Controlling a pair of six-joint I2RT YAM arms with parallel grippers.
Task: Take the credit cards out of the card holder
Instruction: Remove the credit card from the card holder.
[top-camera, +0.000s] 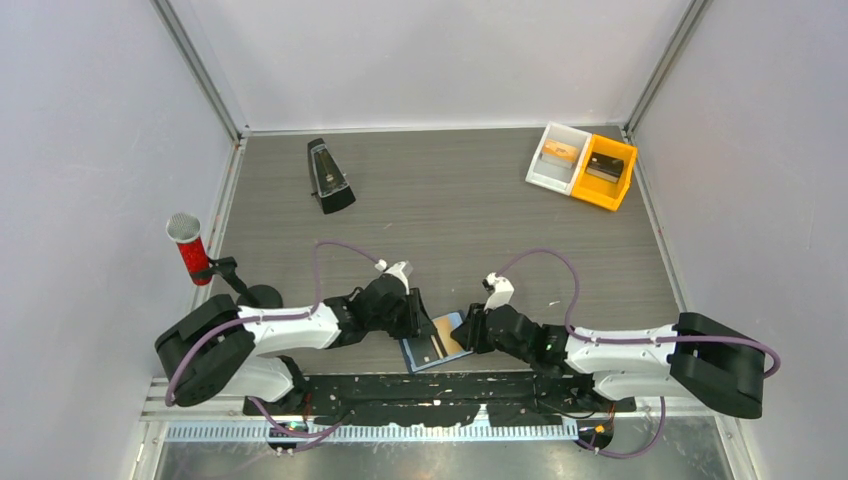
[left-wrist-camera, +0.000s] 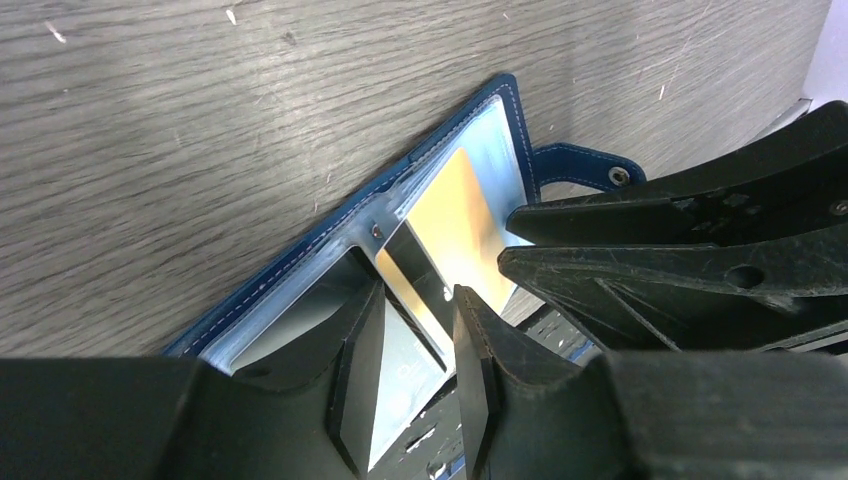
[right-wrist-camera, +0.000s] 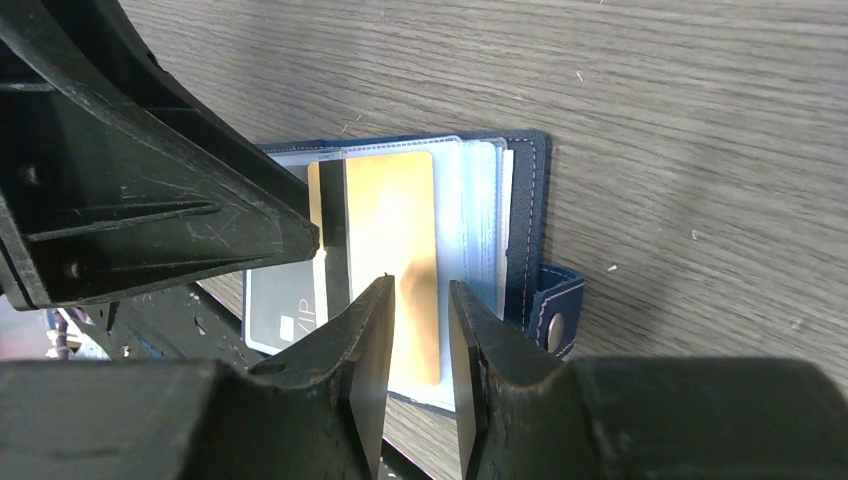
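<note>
Nearest the arm bases, at the near edge of the table (top-camera: 450, 210), the card holder (right-wrist-camera: 527, 200) lies spread open and flat, its clear sleeves facing up and its snap tab (right-wrist-camera: 553, 310) sticking out to one side, so that the card faces are reachable from above. Both arms bend inward and low over it, one from each side. The left gripper (left-wrist-camera: 418, 300) hangs over the fold and the dark stripe of the orange-yellow card (right-wrist-camera: 395, 230), jaws a narrow way apart with nothing seen pinched between them. One of its fingers appears to bear on the holder next to the card's edge, most likely to pin the wallet down while the other arm pulls. The right gripper (right-wrist-camera: 420, 295) sits directly over the lower end of that same card, jaws likewise parted by a slim gap and straddling a strip of the card, not clamped on it as far as the wrist view shows. The card lies partly in its sleeve, its end just below the fingertips. A whitish card (right-wrist-camera: 280, 305) lies beside it, half under the left gripper. Farther back stand a black metronome (top-camera: 328, 176) and a red microphone (top-camera: 188, 250) at the left edge. A white bin (top-camera: 540, 158) and a yellow bin (top-camera: 598, 200) sit touching in the far right corner.
</note>
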